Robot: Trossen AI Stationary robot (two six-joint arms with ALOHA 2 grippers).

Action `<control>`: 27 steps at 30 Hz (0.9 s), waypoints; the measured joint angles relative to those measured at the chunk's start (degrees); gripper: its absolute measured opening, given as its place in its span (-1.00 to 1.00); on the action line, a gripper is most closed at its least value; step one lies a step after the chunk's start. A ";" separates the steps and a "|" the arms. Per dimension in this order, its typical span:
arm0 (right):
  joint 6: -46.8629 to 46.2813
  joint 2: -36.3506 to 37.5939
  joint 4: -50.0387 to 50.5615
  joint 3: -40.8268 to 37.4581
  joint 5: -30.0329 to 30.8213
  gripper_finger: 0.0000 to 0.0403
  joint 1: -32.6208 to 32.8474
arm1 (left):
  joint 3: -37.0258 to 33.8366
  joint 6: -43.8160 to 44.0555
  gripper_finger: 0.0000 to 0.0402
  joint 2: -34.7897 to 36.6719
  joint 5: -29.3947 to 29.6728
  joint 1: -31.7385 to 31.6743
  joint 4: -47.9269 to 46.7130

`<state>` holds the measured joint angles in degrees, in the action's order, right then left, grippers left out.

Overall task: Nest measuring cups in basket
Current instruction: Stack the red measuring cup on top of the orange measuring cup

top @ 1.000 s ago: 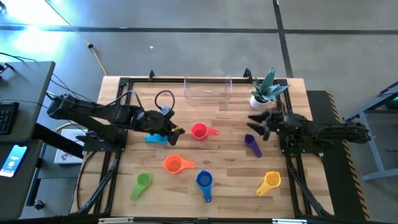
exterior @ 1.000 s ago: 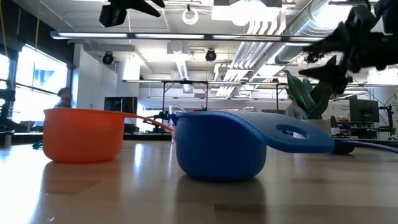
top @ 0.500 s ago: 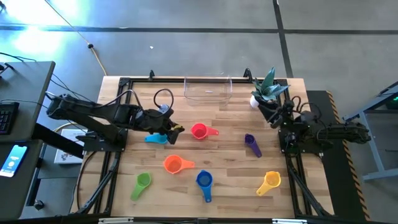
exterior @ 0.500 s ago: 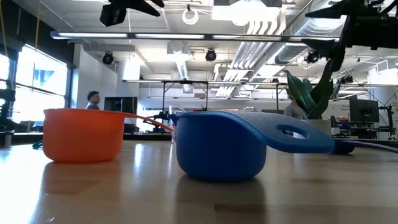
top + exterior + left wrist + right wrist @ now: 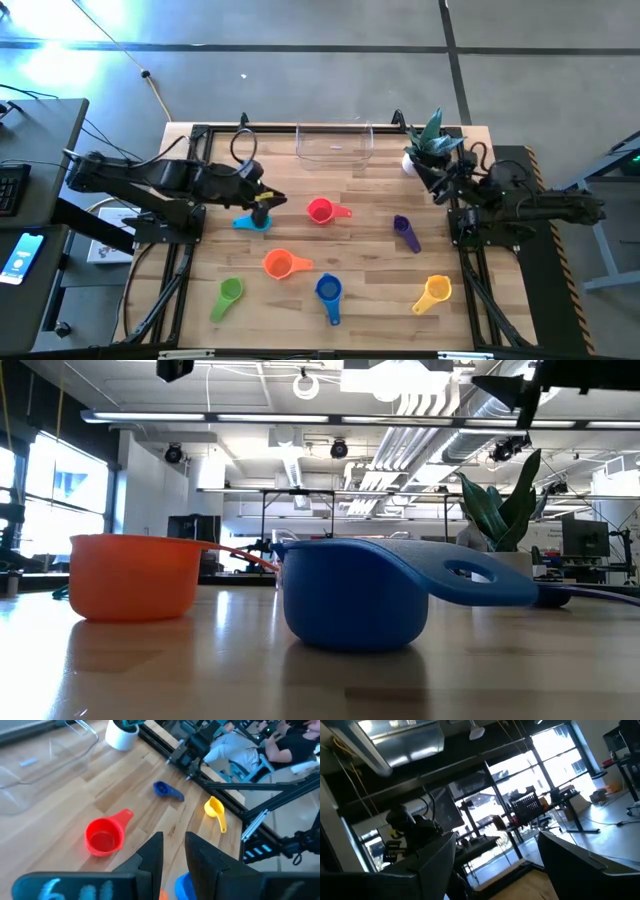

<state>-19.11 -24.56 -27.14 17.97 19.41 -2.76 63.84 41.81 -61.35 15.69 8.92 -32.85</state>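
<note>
Seven measuring cups rest upright on their bases on the wooden table: teal point(image 5: 250, 222), red point(image 5: 320, 210), purple point(image 5: 405, 230), orange point(image 5: 278, 264), green point(image 5: 228, 296), blue point(image 5: 328, 290), yellow point(image 5: 433, 292). The clear basket point(image 5: 335, 143) stands at the far edge. My left gripper point(image 5: 265, 198) hangs above the table just right of the teal cup. Its fingers point(image 5: 152, 857) stand a narrow gap apart, with nothing between them. My right gripper point(image 5: 435, 178) is raised beside the plant pot, wide open point(image 5: 495, 865) and tipped up toward the room.
A white pot with a green plant point(image 5: 420, 155) stands at the far right, close to my right gripper. Black rails frame the table's left, right and far sides. In the low view, the orange cup point(image 5: 135, 575) and the blue cup point(image 5: 370, 592) stand nearest.
My left gripper has risen and drawn back toward the table's left edge, rolling a little, away from the red cup. My right gripper has lifted from above the purple cup toward the plant pot and tipped upward. No cup has moved.
</note>
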 joint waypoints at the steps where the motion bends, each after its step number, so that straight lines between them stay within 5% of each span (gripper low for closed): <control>1: 0.03 -1.73 1.23 1.53 -0.15 0.37 0.00 | -0.01 -0.55 -0.65 0.58 -0.01 -0.21 -0.54; 20: 0.18 -37.92 20.61 27.86 -1.30 0.37 -0.71 | 0.00 -2.01 -0.65 11.01 0.65 -0.71 -14.99; 27: 3.76 -51.30 24.71 35.02 -6.98 0.37 -2.60 | -0.01 -2.02 -0.65 11.03 4.19 -0.71 -19.33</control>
<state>-15.35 -75.86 -2.44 52.99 12.43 -5.37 63.83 39.79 -50.33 19.88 8.21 -52.18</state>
